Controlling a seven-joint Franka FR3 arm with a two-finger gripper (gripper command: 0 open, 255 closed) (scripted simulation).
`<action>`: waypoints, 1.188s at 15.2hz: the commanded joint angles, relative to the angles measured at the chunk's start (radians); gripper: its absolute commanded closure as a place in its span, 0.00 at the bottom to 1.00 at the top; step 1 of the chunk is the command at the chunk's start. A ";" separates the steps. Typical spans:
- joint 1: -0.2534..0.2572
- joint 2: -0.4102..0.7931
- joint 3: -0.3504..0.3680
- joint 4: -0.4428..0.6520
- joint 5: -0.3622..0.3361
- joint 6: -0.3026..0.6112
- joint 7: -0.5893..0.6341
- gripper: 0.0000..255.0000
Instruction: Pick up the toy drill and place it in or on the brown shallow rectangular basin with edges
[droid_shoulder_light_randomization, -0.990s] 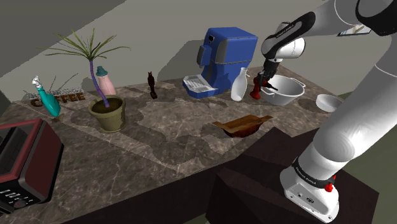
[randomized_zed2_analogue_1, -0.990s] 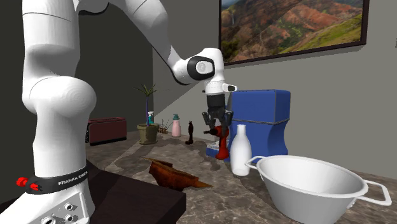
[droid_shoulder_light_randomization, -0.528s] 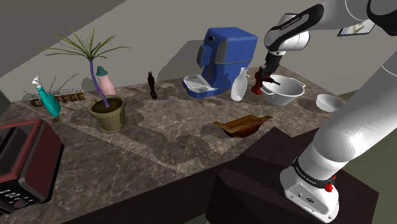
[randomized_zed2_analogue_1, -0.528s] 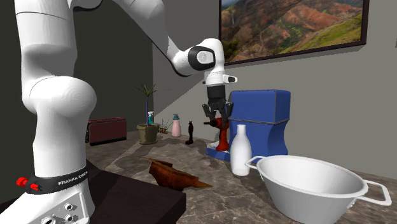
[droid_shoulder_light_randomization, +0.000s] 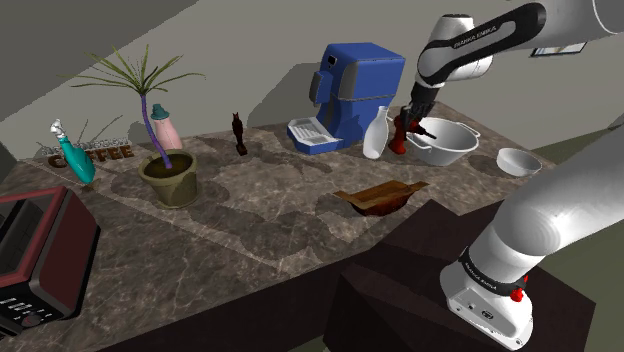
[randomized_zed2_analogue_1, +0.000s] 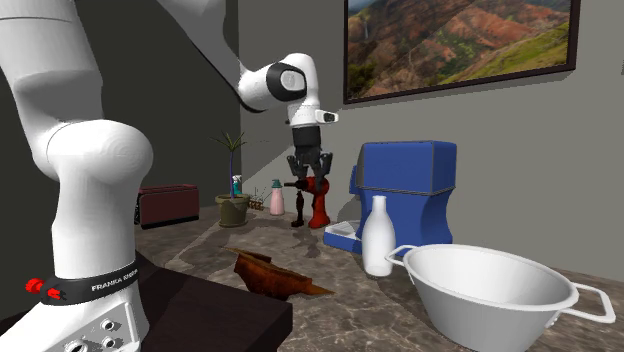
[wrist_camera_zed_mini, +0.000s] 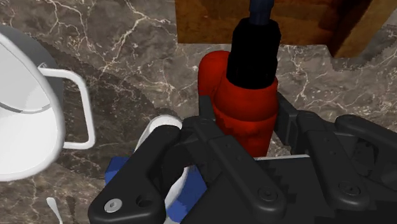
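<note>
- The white arm bends in from the picture's left. Its black gripper (randomized_zed2_analogue_1: 309, 170) points down, its fingers clasped on the top of a red toy drill (randomized_zed2_analogue_1: 319, 206) that hangs upright.
- The drill shows between a dark figurine (randomized_zed2_analogue_1: 297, 213) and a blue coffee machine (randomized_zed2_analogue_1: 410, 185).
- A white bottle (randomized_zed2_analogue_1: 377, 237) stands just in front of the machine, and a white bowl (randomized_zed2_analogue_1: 490, 290) with handles sits nearest the camera.
- A brown basin (randomized_zed2_analogue_1: 268, 275) lies on the marble counter (randomized_zed2_analogue_1: 335, 268) beside the dark stand (randomized_zed2_analogue_1: 200, 315).
- Far back are a potted plant (randomized_zed2_analogue_1: 232, 205), a pink bottle (randomized_zed2_analogue_1: 276, 198) and a red toaster (randomized_zed2_analogue_1: 166, 203).
- A landscape picture (randomized_zed2_analogue_1: 460, 40) hangs on the grey wall.
</note>
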 joint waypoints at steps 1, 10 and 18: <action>0.006 -0.065 0.039 -0.042 -0.018 -0.025 0.058 1.00; 0.041 -0.207 0.159 -0.167 -0.018 -0.057 0.216 1.00; 0.038 -0.139 0.147 -0.230 -0.027 0.074 0.222 1.00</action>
